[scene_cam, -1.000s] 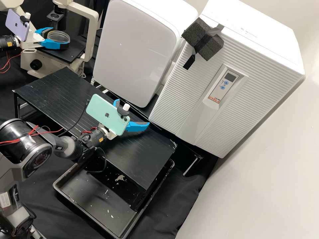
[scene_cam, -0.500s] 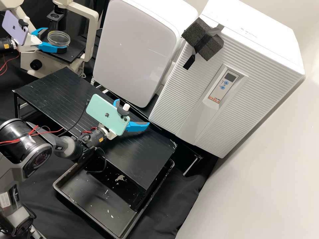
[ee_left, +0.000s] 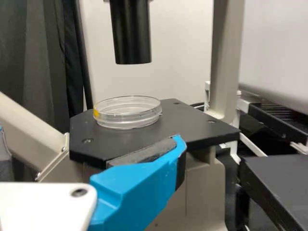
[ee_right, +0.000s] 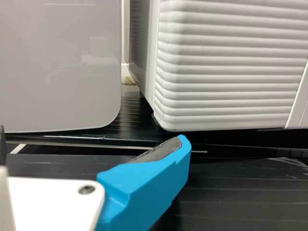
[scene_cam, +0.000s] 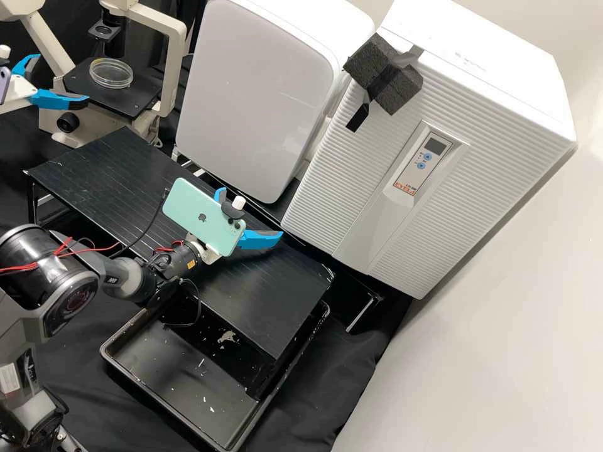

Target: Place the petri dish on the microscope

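Observation:
Open and holding nothing, my left gripper (scene_cam: 61, 79) is at the upper left of the high view, beside the microscope stage (scene_cam: 135, 103). The clear petri dish (scene_cam: 111, 73) lies flat on that stage, apart from the blue fingers. In the left wrist view the dish (ee_left: 127, 120) rests on the black stage (ee_left: 192, 126) below a black cylinder of the microscope, with a yellow mark on its side; my left gripper (ee_left: 90, 135) is spread in front of it. My right gripper (scene_cam: 251, 215) stands open and unloaded above the black slatted rack; in its wrist view, the right gripper (ee_right: 93, 134) faces two white appliances.
The black rack (scene_cam: 100, 169) spans the middle, with a black tray (scene_cam: 188, 383) below its near end. Two white appliances (scene_cam: 257, 94) stand behind it. The microscope's pale arm (scene_cam: 173, 69) rises at the stage's right.
My left gripper has opened from around the petri dish and drawn back to the left, leaving the dish on the stage. The right arm has kept still.

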Action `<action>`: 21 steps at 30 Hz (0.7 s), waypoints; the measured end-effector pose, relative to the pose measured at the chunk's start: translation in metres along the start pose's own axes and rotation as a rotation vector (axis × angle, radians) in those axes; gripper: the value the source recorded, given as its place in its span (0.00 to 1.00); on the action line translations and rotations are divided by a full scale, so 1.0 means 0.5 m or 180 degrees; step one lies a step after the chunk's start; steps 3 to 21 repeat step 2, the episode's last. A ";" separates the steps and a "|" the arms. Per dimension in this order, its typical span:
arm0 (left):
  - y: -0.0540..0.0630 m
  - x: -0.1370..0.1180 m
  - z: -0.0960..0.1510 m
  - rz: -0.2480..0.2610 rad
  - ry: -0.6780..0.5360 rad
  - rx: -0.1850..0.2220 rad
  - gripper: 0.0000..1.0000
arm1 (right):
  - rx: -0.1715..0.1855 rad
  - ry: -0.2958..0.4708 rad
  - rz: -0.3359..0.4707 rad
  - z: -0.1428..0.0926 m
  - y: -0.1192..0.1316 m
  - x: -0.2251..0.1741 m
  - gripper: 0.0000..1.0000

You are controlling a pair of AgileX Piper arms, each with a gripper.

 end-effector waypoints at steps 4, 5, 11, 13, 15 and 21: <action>-0.003 -0.019 0.002 0.0050 -0.0032 0.0005 1.00 | 0.0000 0.0000 0.0000 0.000 0.000 0.000 1.00; -0.003 -0.019 0.002 0.0050 -0.0032 0.0005 1.00 | 0.0000 0.0000 0.0000 0.000 0.000 0.000 1.00; -0.003 -0.019 0.002 0.0050 -0.0032 0.0005 1.00 | 0.0000 0.0000 0.0000 0.000 0.000 0.000 1.00; -0.003 -0.019 0.002 0.0050 -0.0032 0.0005 1.00 | 0.0000 0.0000 0.0000 0.000 0.000 0.000 1.00; -0.003 -0.019 0.002 0.0050 -0.0032 0.0005 1.00 | 0.0000 0.0000 0.0000 0.000 0.000 0.000 1.00; -0.003 -0.019 0.002 0.0050 -0.0032 0.0005 1.00 | 0.0000 0.0000 0.0000 0.000 0.000 0.000 1.00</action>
